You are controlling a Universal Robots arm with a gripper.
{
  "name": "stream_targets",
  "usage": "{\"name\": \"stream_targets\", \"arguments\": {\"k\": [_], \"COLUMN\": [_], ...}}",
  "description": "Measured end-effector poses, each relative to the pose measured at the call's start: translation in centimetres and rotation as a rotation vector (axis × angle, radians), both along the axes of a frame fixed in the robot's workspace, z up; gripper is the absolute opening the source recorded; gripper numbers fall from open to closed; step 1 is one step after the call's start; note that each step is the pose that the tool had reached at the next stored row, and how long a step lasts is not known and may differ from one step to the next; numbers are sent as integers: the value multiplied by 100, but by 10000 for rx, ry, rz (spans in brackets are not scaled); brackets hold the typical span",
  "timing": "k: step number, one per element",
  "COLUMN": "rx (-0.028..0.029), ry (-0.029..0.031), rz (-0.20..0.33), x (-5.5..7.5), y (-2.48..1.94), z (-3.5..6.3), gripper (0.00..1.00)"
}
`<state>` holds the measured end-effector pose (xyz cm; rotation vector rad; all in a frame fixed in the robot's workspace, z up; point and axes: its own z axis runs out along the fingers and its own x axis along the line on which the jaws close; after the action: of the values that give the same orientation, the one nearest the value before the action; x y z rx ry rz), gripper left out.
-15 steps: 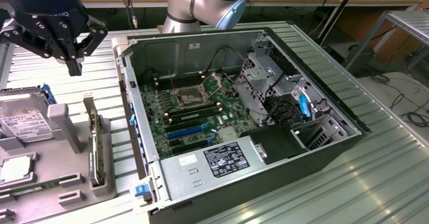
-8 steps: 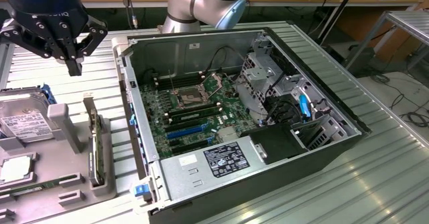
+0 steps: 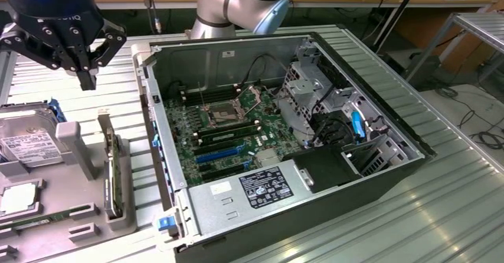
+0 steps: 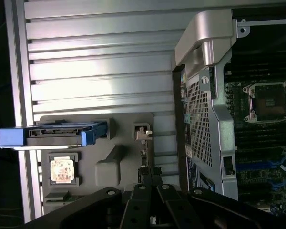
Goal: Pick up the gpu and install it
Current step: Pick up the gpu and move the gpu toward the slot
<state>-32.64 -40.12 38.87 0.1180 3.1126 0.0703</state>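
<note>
As I stand by the bench and take the exterior view first, the black gripper [image 3: 87,81] hangs over the ribbed metal table [image 3: 441,204] at the exterior view's left. Its matte fingers are drawn together to a single point with nothing between them. Below it and well apart, the gpu [image 3: 111,164] stands on edge in a slot of a grey moulded holder [image 3: 77,148]. It is a thin flat card with a silver bracket at its far end. A boxy silver hard drive [image 3: 28,142] with a white label sits beside it in the same holder. To the exterior view's right, the open computer case [image 3: 236,207] lies on its side, and its green motherboard [image 3: 228,127] is exposed.

From the wrist view, the gripper [image 4: 154,191] shows as black jointed links that meet closely. Just past the tips, the gpu [image 4: 143,143] appears edge-on as a narrow strip in the holder [image 4: 119,164]. Near it are the blue-framed hard drive [image 4: 52,133] and the case's perforated grey wall [image 4: 200,119].
</note>
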Motion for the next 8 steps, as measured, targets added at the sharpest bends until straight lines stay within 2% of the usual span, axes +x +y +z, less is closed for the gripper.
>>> {"name": "stream_targets", "arguments": {"k": [5,8], "rx": [0,1], "ry": [0,0], "rz": [0,-1], "x": [0,0], "y": [-70,-157], "z": [0,0], "gripper": [11,11]}}
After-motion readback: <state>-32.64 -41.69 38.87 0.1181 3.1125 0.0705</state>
